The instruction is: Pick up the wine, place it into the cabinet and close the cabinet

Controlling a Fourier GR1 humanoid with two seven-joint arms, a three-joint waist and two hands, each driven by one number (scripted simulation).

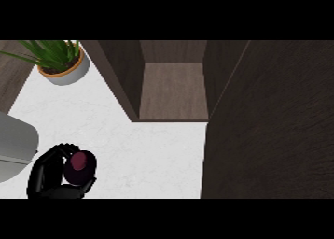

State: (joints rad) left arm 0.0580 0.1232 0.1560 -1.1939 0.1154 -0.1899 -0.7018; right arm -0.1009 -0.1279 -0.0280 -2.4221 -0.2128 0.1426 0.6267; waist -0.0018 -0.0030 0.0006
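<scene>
At lower left, our black left hand [49, 175] is curling round the dark wine bottle [80, 164] with its magenta top. The open dark-wood cabinet [173, 93] is showing upper centre; its door [280, 121] is filling the right.

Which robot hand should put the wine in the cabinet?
The left robot hand. Its fingers already curl round the wine, low on the white counter. The open cabinet lies ahead and to its right. No right robot hand shows in the head view.
</scene>
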